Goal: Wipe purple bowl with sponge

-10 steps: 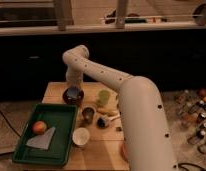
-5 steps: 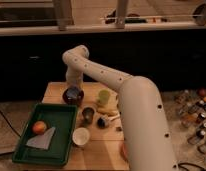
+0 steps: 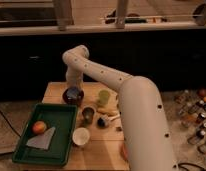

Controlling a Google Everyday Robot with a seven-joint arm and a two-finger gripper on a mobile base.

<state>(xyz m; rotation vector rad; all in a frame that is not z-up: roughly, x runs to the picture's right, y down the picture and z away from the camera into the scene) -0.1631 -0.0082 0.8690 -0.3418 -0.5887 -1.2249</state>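
Note:
The purple bowl point(image 3: 73, 97) sits at the back left of the wooden table point(image 3: 53, 91). My white arm reaches from the lower right over the table, and its wrist comes straight down onto the bowl. The gripper point(image 3: 73, 88) is at the bowl's mouth, largely hidden behind the wrist. A small grey-blue patch inside the bowl point(image 3: 71, 92) looks like the sponge, right under the gripper; I cannot tell whether it is held.
A green tray point(image 3: 26, 150) at the front left holds an orange fruit point(image 3: 39, 127) and a flat grey cloth point(image 3: 42, 140). A white cup point(image 3: 81, 136), a metal cup point(image 3: 88, 114) and a green cup point(image 3: 104, 96) stand beside the arm. Bottles point(image 3: 196, 112) stand at the right.

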